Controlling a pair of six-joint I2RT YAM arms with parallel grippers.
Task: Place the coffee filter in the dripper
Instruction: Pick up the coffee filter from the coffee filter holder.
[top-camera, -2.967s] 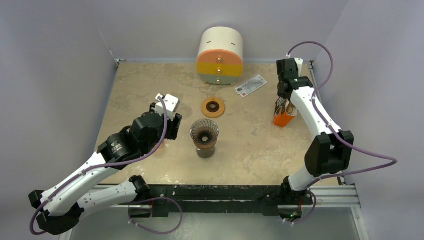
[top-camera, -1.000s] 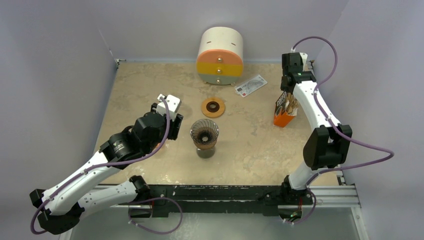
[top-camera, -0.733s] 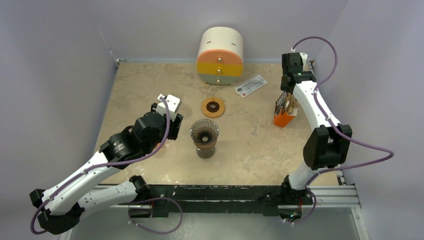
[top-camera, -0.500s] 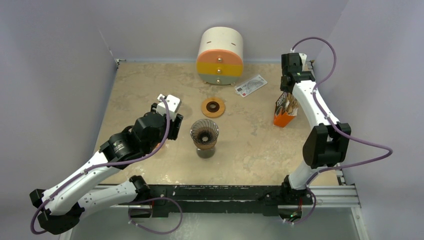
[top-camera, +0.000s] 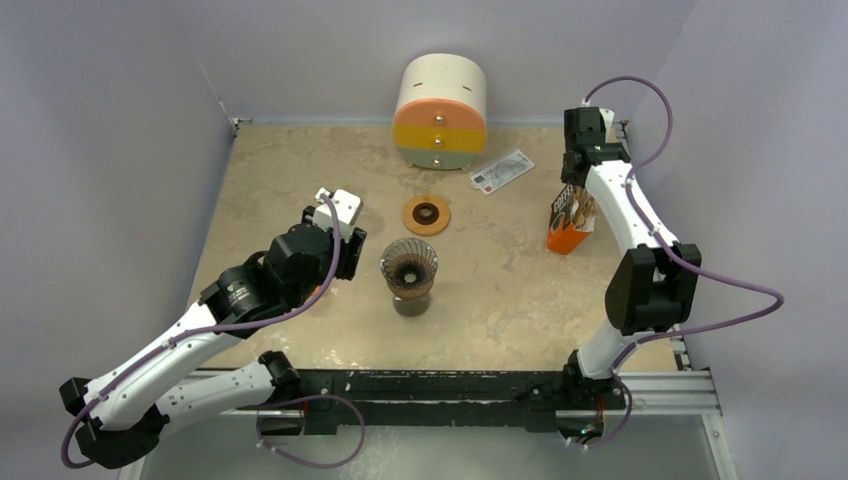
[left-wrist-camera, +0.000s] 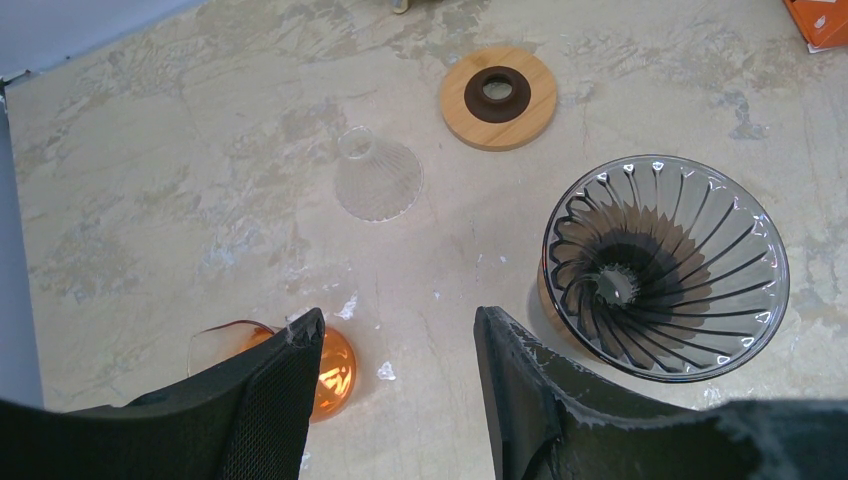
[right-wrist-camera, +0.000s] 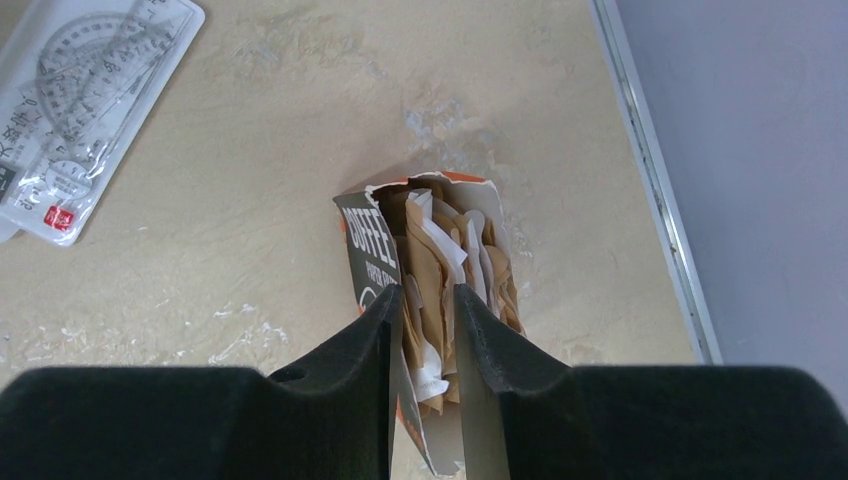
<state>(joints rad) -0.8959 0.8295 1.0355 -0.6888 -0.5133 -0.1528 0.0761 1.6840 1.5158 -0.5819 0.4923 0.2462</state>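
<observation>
From above, your glass dripper (top-camera: 408, 266) stands on the table (top-camera: 500, 295). The orange filter box (top-camera: 568, 230) stands well to the dripper's right, and a wooden ring (top-camera: 426, 214) lies just behind the dripper.

In the left wrist view, your left claw (left-wrist-camera: 398, 335) is spread and holds nothing, just left of the dripper.

In the right wrist view, your right claw (right-wrist-camera: 428, 300) is narrowly parted over the box's torn top. The coffee filters (right-wrist-camera: 425, 250) are in the box, their edges showing between the fingers. You cannot tell whether it pinches them.
</observation>
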